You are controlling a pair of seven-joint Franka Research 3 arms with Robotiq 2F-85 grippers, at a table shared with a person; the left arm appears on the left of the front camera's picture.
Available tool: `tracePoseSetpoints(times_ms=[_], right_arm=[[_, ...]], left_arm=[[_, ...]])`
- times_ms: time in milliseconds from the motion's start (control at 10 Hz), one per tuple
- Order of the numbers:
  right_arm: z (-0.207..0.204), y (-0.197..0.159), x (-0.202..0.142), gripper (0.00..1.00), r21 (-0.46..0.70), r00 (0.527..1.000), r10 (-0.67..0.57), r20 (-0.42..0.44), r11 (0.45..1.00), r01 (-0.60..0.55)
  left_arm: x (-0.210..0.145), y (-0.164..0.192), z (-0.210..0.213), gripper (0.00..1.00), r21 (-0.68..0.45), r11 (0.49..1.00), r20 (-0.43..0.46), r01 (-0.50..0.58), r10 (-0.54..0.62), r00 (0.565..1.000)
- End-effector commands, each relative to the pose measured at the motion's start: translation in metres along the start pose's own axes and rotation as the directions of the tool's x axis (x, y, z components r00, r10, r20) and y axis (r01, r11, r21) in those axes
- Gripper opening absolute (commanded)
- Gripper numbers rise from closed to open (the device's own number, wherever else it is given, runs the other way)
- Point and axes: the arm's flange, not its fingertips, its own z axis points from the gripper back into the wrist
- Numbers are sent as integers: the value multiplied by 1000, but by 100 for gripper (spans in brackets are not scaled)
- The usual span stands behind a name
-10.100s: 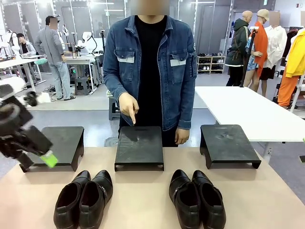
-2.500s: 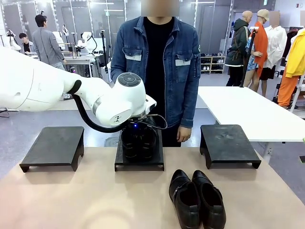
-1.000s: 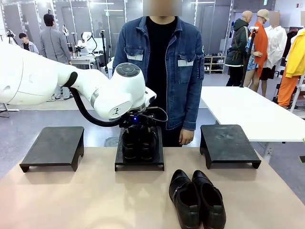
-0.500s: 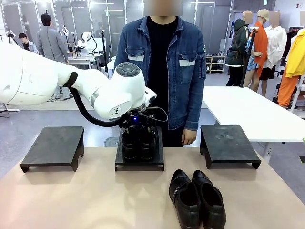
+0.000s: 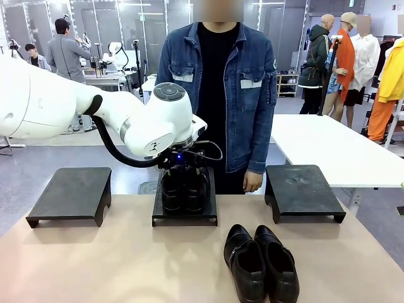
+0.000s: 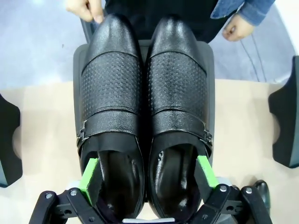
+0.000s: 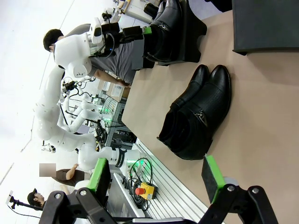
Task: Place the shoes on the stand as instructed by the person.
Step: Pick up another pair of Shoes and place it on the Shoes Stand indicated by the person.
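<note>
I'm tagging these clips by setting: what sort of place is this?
Likely a robotics lab: a white arm over shoes on a stand, an emergency-stop button, and worktables behind.

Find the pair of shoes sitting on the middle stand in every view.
Front view: pair of shoes at centre, on the middle stand.
Left wrist view: centre, toes pointing up.
Right wrist view: top edge, near the middle.
Shared landmark: the middle stand beneath them.
</note>
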Motion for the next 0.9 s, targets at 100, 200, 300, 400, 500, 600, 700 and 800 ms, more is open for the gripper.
tracePoseSetpoints(times_ms=[100,200,300,400,500,600,700,800], right_arm=[[1,1,-1,100,12,1000,8,6,1000,-8],[1,1,-1,100,12,1000,8,6,1000,-8],[1,1,-1,100,12,1000,8,6,1000,-8],[1,1,-1,100,12,1000,8,6,1000,-8],[1,1,-1,100,12,1000,8,6,1000,-8],[1,1,-1,100,12,1000,8,6,1000,-8],[1,1,-1,100,12,1000,8,6,1000,-8],[1,1,-1,100,12,1000,8,6,1000,-8]], left_arm=[[12,29,39,100,-77,997,-80,-2,-4,997],[11,50,57,100,-97,995,-105,-20,10,994],[9,72,73,100,-144,989,-137,-44,24,990],[1,99,90,100,-202,977,-179,-65,28,983],[-10,133,106,100,-268,960,-210,-80,22,977],[-23,180,120,100,-323,939,-238,-119,41,970],[-35,222,128,100,-387,911,-253,-144,45,967],[-50,261,134,100,-459,876,-261,-149,28,965]])
